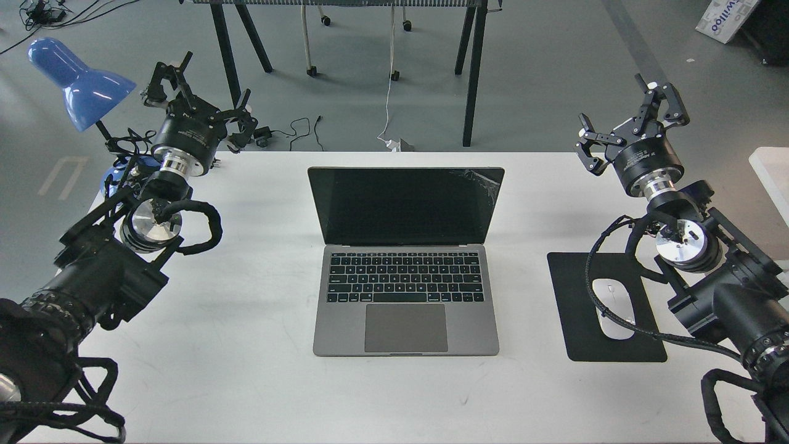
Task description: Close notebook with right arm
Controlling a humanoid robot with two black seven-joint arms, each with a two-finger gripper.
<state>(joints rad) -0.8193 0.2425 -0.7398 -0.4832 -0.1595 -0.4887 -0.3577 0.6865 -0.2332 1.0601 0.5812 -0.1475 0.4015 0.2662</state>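
White tabletop (pixel 259 370): notebook (pixel 405 296) sat open at centre, lid upright twd far edge. Right gripper (pixel 632 126) hovered off far right corner, jaws wide apart, empty. Closing not begun; next it'd need to reach behind lid

White table (pixel 246 382), black mouse pad (pixel 573 277) with white mouse (pixel 616 314) (right side), blue desk lamp (pixel 77 83) far left
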